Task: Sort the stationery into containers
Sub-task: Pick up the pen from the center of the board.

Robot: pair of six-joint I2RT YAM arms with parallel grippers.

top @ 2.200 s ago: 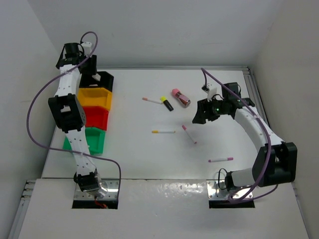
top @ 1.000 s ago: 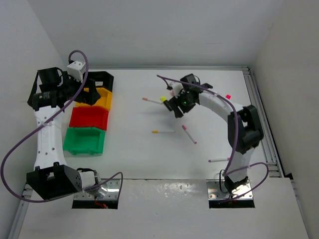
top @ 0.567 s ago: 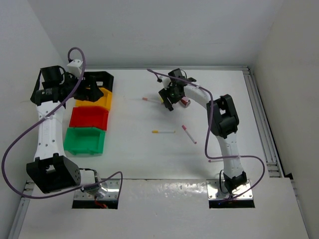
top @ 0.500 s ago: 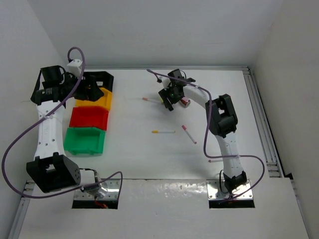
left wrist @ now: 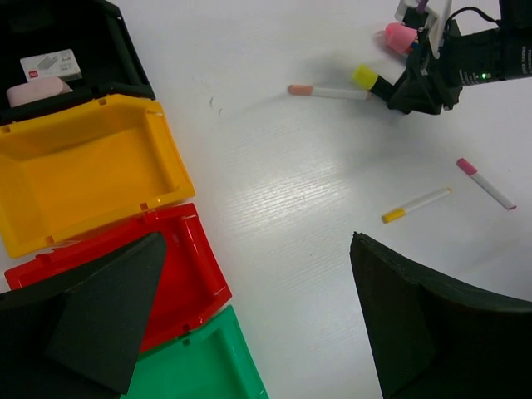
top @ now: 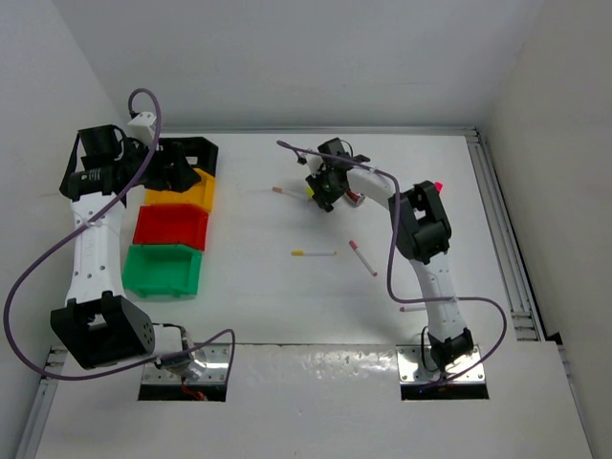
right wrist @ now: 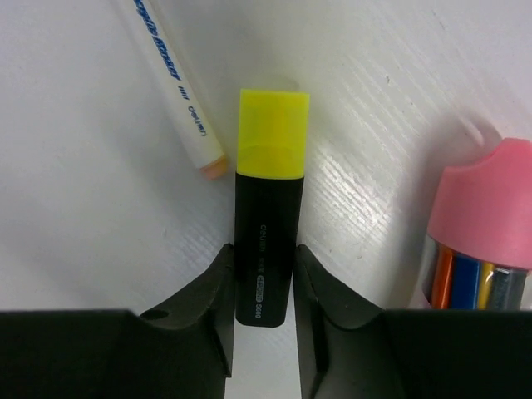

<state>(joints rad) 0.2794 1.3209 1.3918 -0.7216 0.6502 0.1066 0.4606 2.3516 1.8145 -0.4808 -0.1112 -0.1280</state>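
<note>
**Right gripper pinches the yellow-capped marker; left gripper spread wide by the bins**

Top external: The right gripper (top: 323, 191) is down on the table (top: 287, 306) at the yellow-capped marker (top: 313, 189). An orange-ended pen (top: 284, 192) lies just beside it on the bins' side, and a pink-capped tube of coloured pencils lies just beside it on the other. The left gripper (top: 177, 170) hangs over the black bin (top: 203, 151) and the yellow bin (top: 194, 199). The red bin (top: 170, 228) and green bin (top: 163, 271) sit nearer that arm's base.

Left wrist: The left gripper's fingers (left wrist: 108, 307) are spread wide with nothing between them. The yellow, red and green bins lie under the left finger. Beyond it, the black bin holds a pale eraser (left wrist: 37, 91).

Right wrist: The fingers (right wrist: 208, 299) press on both sides of the marker's black body. The marker lies flat on the table, its cap pointing away from the gripper. The pen lies just left of the cap and the tube to the right.
</note>
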